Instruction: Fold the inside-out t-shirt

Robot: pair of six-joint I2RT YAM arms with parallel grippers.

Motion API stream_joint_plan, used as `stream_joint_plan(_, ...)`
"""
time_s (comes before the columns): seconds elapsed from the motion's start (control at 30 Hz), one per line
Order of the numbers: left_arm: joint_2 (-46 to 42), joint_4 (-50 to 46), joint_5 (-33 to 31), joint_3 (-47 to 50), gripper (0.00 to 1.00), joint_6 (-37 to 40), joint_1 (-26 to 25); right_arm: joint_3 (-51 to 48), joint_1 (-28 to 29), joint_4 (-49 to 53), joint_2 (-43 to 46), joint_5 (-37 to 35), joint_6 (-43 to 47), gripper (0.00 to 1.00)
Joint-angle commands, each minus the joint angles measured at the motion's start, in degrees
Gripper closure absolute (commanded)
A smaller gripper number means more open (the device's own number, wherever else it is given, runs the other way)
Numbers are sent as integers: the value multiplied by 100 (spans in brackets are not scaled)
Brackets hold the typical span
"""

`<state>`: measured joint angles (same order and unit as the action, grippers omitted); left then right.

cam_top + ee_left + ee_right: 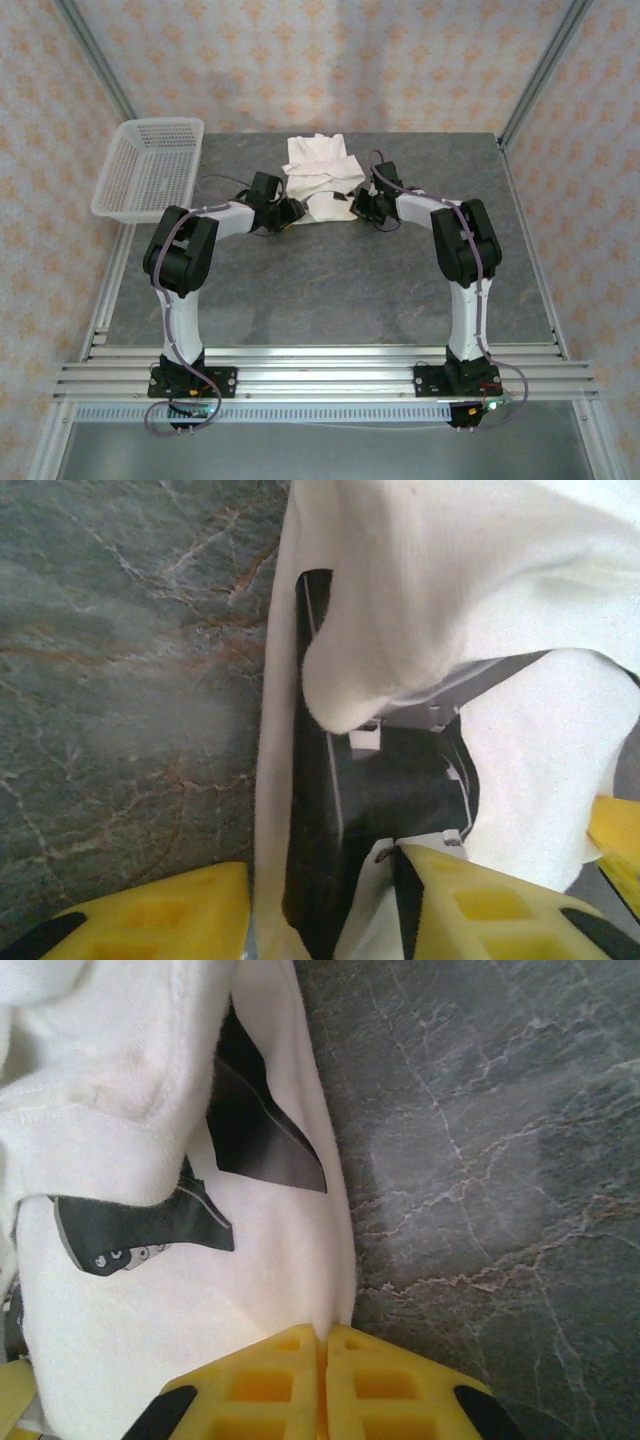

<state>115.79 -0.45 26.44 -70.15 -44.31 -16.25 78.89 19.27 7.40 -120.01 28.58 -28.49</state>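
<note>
T-shirt (318, 172) bunched at upper centre of the table (330, 285), seen from above.
Right wrist view: right gripper (322, 1345) pinches the cloth's edge, fingers pressed together. Left wrist view: left gripper (322, 880) spread, fabric between its fingers.

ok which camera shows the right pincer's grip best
The right wrist view: the right pincer is close up, shut on the edge of the t-shirt. The top external view shows it small and dark beside the shirt, grip unreadable.
</note>
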Motion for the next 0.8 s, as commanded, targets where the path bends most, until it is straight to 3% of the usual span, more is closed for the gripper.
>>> stream_joint_plan(0.0,215,701,230,-121,66,-316,-38,20,62,-208,72,98,-73,94)
stream_joint_plan(0.13,74,827,219,7,91,-437,-36,-133,139,-280,208,166,-125,97)
stream_joint_plan(0.23,-227,779,289,225,100,-362,-44,-396,200,-289,482,78,-178,99)
stream_joint_plan(0.47,-1655,673,512,1957,100,-113,-123,-2137,389,-485,1879,-237,-412,100)
stream_joint_plan(0.6,-2695,438,450,3164,100,-1,-619,-3249,815,-387,2830,-479,-564,100)
stream_joint_plan(0.7,-3421,238,144,3843,84,-150,-1064,-3876,1399,-280,3412,-802,-826,99)
stream_joint_plan(0.77,-3890,110,-61,4166,69,-309,-1190,-4207,1755,-229,3749,-1063,-1095,91)
